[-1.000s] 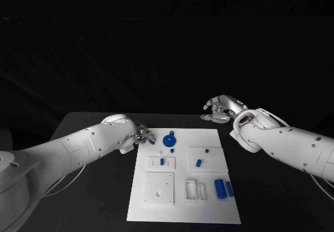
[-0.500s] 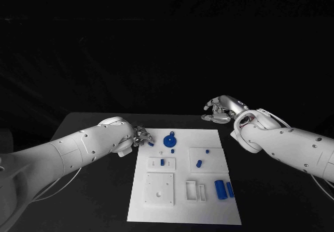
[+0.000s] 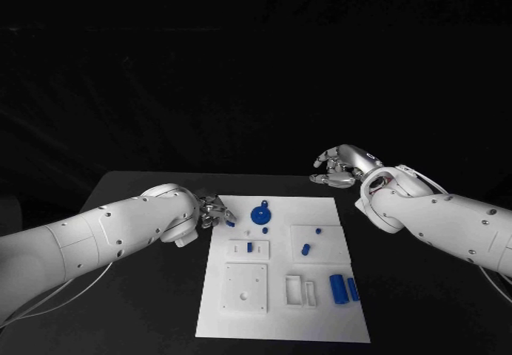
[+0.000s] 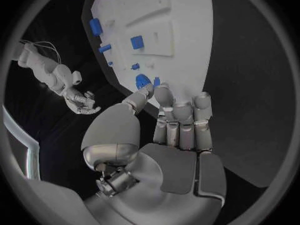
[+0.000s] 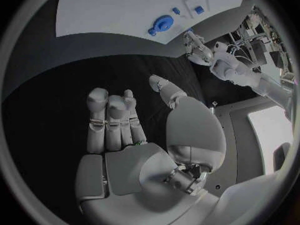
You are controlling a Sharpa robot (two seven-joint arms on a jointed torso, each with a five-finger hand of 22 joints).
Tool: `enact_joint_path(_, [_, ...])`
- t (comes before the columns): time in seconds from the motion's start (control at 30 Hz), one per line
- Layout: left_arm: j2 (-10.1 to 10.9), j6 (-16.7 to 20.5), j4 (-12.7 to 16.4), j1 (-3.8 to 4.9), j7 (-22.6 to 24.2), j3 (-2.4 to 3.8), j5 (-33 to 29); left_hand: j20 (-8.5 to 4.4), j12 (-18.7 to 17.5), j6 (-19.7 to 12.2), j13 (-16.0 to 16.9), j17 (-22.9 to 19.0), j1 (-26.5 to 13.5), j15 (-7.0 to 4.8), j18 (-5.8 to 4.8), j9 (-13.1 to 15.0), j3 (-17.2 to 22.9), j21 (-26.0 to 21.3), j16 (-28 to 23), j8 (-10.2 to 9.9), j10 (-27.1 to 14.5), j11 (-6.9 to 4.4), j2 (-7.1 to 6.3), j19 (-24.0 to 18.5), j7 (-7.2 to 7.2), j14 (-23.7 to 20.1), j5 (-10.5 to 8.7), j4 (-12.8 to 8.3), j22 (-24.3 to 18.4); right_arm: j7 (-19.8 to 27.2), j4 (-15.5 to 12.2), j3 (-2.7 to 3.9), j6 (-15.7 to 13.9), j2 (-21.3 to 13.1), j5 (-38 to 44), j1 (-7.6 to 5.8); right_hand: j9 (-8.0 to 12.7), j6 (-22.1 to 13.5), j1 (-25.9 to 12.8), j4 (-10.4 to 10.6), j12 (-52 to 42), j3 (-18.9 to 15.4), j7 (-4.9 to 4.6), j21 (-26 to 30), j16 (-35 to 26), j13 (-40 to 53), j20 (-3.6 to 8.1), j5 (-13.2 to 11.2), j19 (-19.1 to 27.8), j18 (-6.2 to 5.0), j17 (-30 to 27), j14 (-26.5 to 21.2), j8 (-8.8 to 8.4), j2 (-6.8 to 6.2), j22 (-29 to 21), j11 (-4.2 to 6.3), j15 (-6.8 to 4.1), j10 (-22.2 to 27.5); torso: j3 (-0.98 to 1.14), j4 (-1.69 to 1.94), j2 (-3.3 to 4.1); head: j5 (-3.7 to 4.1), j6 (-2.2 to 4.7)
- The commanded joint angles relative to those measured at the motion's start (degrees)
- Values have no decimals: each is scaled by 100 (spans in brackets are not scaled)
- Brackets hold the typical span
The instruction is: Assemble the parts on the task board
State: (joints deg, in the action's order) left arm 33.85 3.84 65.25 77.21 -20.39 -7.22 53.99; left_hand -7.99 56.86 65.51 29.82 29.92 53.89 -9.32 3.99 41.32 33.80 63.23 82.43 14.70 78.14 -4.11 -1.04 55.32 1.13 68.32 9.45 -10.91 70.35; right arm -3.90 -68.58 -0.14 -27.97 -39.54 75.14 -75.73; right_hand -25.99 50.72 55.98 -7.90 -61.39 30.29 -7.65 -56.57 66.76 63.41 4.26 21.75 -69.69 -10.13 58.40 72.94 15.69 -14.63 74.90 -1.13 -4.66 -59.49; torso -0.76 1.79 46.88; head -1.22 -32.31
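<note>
at the far left corner of the task board i have my left hand hovering low over the board's edge, fingers loosely curled and apart, its thumb tip against a small blue part near that corner. the part is pinched in my fingertips, so i read the hand as holding it, already picked. the round blue part with its little tab lies just beside it on the board, with smaller blue parts scattered toward the middle and two blue cylinders lying near the right edge. my right hand i keep parked off the far end of the board above the black table, fingers relaxed and holding nothing, likely so it stays out of the left arm's way.
</note>
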Motion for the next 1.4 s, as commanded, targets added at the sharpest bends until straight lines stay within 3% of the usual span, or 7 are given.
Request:
enact_joint_path(0.03, [86, 415, 236, 4, -14, -19, 12, -723, 38, 258, 14, 4, 15, -255, 2, 723, 250, 29, 40, 604, 233, -254, -46, 60, -145, 275, 76, -205, 11, 51, -26, 2, 67, -11, 16, 3, 7, -1, -57, 11, -24, -33, -31, 26, -39, -6, 24, 40, -4, -486, 6, 28, -13, 19, 55, -33, -19, 22, 2, -3, 9, -12, -5])
enact_joint_path(0.23, [308, 829, 734, -1, -150, -146, 55, -738, 88, 316, 32, 9, -8, -280, 14, 862, 258, 49, 65, 693, 239, -286, -86, 110, -181, 312, 140, -188, 25, 44, -43, 1, 88, -32, 16, 4, 7, -1, -57, 11, -25, -33, -31, 27, -39, -7, 24, 43, -4, -487, 7, 28, -13, 18, 55, -33, -20, 22, 3, -5, 9, -24, -22])
enact_joint_path(0.4, [451, 975, 1011, -4, -212, -304, 103, -751, 145, 351, 42, 9, -60, -313, 27, 1100, 273, 62, 83, 808, 229, -327, -99, 156, -224, 347, 499, -214, 41, 37, -50, 1, 100, -53, 16, 6, 8, -2, -59, 12, -25, -35, -31, 28, -40, -8, 24, 46, -4, -486, 7, 28, -13, 16, 56, -33, -20, 23, 2, -11, 10, -32, -35])
enact_joint_path(0.83, [583, 1159, 1357, -6, -275, -628, 544, -757, 204, 436, 46, 17, -108, -319, 37, 1298, 288, 74, 115, 900, 230, -369, -120, 185, -270, 378, 724, -264, 62, 44, -68, 1, 101, -54, 20, 8, 8, -2, -60, 12, -26, -37, -31, 28, -41, -9, 24, 51, -5, -487, 8, 28, -14, 15, 56, -33, -20, 24, 1, -16, 9, -59, -64])
enact_joint_path(0.97, [567, 1194, 1348, -17, -294, -662, 610, -759, 220, 449, 48, 20, -117, -317, 39, 1334, 296, 78, 124, 911, 233, -377, -124, 192, -278, 385, 763, -268, 66, 43, -72, 1, 101, -57, 20, 8, 9, -2, -60, 12, -27, -37, -31, 29, -41, -10, 24, 53, -5, -487, 8, 29, -14, 15, 57, -33, -20, 24, 3, -19, 13, -68, -74])
enact_joint_path(1.4, [528, 1337, 1390, -84, -259, -662, 702, -761, 246, 466, 53, 23, -132, -314, 42, 1381, 307, 82, 133, 923, 237, -374, -125, 201, -279, 391, 817, -269, 72, 46, -71, 1, 103, -53, 22, 9, 9, -3, -60, 12, -28, -38, -31, 30, -42, -12, 25, 59, -6, -487, 9, 29, -13, 17, 58, -33, -20, 25, 4, -18, 8, -57, -94])
